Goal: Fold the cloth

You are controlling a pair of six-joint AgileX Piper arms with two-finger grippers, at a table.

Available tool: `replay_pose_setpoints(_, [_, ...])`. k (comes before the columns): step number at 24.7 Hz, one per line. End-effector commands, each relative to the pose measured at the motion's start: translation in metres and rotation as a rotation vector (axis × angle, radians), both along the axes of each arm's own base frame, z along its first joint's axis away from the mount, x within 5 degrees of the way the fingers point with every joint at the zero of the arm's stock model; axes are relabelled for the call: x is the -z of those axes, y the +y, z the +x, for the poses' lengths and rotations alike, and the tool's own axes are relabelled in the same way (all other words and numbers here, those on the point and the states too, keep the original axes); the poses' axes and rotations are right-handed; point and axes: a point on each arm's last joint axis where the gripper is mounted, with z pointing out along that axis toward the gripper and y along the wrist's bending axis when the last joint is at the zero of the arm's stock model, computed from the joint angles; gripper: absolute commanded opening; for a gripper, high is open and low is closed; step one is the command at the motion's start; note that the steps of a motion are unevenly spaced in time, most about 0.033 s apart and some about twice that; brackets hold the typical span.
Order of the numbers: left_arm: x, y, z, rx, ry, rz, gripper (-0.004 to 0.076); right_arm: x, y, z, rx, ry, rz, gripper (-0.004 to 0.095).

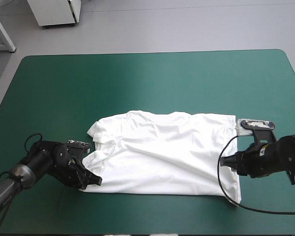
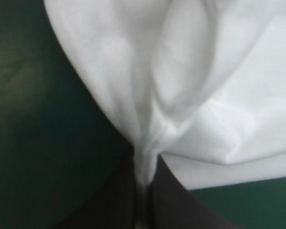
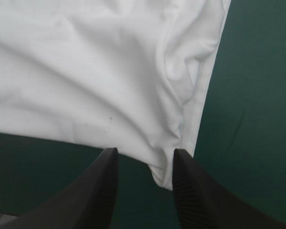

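The white T-shirt (image 1: 162, 147) lies spread on the teal-green cover, wrinkled, with its sleeves toward the left arm. My left gripper (image 1: 91, 180) sits low at the shirt's near-left corner. In the left wrist view its black fingers meet, and the gripper (image 2: 144, 191) is shut on a pinched ridge of the T-shirt (image 2: 205, 95). My right gripper (image 1: 226, 161) is at the shirt's right edge. In the right wrist view this gripper (image 3: 145, 155) is open, its fingers apart, and a bunched corner of the T-shirt (image 3: 86, 71) lies on the table below the fingertips.
The teal-green table (image 1: 152, 78) stretches bare beyond the shirt toward its far edge. A narrow strip of cover (image 1: 152, 211) runs between the shirt and the table's near edge.
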Motion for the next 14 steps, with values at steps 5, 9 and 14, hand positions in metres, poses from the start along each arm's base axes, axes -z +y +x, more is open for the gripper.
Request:
replay_pose_setpoints(5, [0.01, -0.002, 0.0, 0.006, 0.003, -0.009, -0.0009, 0.062, -0.004, -0.017, -0.029, 0.184, -0.045, 0.0493])
replay_pose_setpoints(9, [0.01, -0.002, 0.0, 0.005, -0.004, -0.01, -0.0009, 0.079, -0.006, -0.019, -0.035, 0.185, -0.066, 0.0492])
replay_pose_setpoints(14, [0.01, -0.002, 0.001, 0.005, -0.006, -0.01, -0.0009, 0.087, -0.004, -0.015, -0.019, 0.129, -0.039, 0.0488])
